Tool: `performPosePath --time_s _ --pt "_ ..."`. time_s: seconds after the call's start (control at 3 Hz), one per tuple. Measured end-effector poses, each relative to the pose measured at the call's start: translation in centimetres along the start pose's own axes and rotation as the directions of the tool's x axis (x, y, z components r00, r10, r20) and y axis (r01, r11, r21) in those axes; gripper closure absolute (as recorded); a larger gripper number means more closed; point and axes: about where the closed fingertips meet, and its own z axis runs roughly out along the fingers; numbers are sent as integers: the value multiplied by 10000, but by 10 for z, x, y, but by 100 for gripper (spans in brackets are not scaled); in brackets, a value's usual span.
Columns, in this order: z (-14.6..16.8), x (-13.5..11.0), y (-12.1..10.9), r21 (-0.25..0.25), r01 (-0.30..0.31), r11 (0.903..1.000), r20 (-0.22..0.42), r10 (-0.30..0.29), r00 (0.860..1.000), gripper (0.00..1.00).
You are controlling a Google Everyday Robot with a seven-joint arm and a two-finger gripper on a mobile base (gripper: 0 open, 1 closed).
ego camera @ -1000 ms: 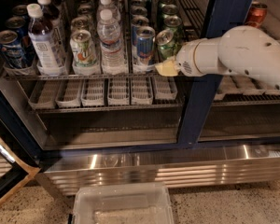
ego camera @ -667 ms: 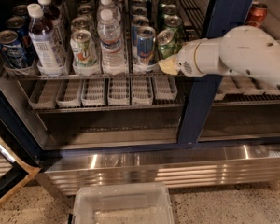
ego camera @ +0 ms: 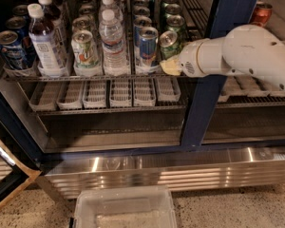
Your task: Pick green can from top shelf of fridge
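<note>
Because the green can (ego camera: 168, 42) heads the rightmost lane on the top shelf (ego camera: 19, 77), the claw (ego camera: 171, 66) meets it from the open front — low, against its base. Whether it grips, I cannot tell.

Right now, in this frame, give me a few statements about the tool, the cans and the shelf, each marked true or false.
1. The tool is at the front green can on the top shelf. True.
2. The blue-and-silver can stands to the picture's right of that green can. False: it stands in the next lane to the picture's left.
3. A clear bin sits on the floor in front of the fridge. True.
4. The clear water bottle in the middle lane has a red cap. False: its cap is white.
</note>
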Motion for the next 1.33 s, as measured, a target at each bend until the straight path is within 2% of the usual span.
performPosePath --time_s 1.33 --pt "0 -4 3 -330 -242 9992 372 255 9990 100"
